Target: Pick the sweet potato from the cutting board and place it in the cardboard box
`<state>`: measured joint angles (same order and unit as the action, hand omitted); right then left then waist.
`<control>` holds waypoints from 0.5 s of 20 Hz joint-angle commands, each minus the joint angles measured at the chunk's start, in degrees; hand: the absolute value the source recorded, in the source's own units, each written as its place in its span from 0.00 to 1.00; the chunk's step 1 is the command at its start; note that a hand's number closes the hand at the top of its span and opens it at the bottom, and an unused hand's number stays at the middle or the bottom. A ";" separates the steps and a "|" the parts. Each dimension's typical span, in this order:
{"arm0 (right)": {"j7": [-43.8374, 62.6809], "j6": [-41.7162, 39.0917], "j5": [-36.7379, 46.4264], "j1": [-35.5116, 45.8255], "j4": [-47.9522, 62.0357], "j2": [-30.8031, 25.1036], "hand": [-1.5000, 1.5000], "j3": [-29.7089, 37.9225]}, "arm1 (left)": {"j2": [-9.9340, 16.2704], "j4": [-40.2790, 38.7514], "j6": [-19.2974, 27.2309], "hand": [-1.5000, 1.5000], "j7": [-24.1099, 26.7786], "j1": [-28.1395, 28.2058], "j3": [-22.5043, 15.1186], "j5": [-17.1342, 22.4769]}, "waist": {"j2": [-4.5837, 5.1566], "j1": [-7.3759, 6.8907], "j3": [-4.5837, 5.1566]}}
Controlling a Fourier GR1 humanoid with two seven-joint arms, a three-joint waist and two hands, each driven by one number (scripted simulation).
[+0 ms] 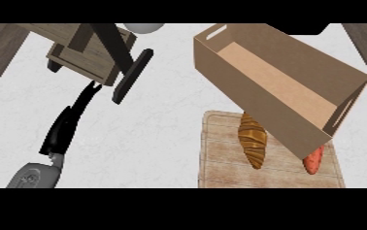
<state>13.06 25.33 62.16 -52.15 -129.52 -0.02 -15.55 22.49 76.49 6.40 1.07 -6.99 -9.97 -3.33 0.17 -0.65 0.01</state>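
Your left hand (63,127) comes in at the lower left of the head view, black fingers (86,95) stretched out straight and close together, pointing up and to the right over the pale counter (158,127). They hold nothing. The fingertips end just below the corner of a wooden crate (82,54), and you cannot tell whether they touch it. A black bar-shaped object (132,76) leans across that crate, just right of the fingertips. The grey forearm (32,175) trails off at the lower left edge.

Your right hand does not show in this view.

The sweet potato (313,160) lies well apart from the left fingers, far across the view at the lower right. It rests on the right part of the cutting board (222,171), and its upper end is hidden under the near corner of the cardboard box (287,73). Only the orange-red lower part shows.

A brown croissant (252,139) lies on the same board, left of the sweet potato, its top end close to the box edge.

The box sits tilted, open side up, its near end overlapping the board's upper right.
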 commanded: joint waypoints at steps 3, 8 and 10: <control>6.92 -2.71 3.80 13.05 7.11 0.02 0.00 2.51 | -3.28 0.48 0.85 0.50 1.55 0.14 -0.14 -2.03 | -0.12 0.51 0.00; 7.24 -1.51 4.92 16.93 7.84 -1.44 0.00 5.28 | -3.90 1.22 1.07 0.50 -1.39 -0.65 0.79 -3.88 | -0.19 0.74 -0.02; 11.85 -3.43 10.77 19.72 7.48 0.00 0.00 2.81 | -2.14 -1.69 -2.44 0.50 1.50 -1.06 3.30 -2.24 | -0.16 0.76 0.01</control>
<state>21.05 23.87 68.50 -36.86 -122.27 -0.30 -12.72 20.51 75.53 5.72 3.33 -6.29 -7.97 -5.53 -0.14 -0.21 -0.10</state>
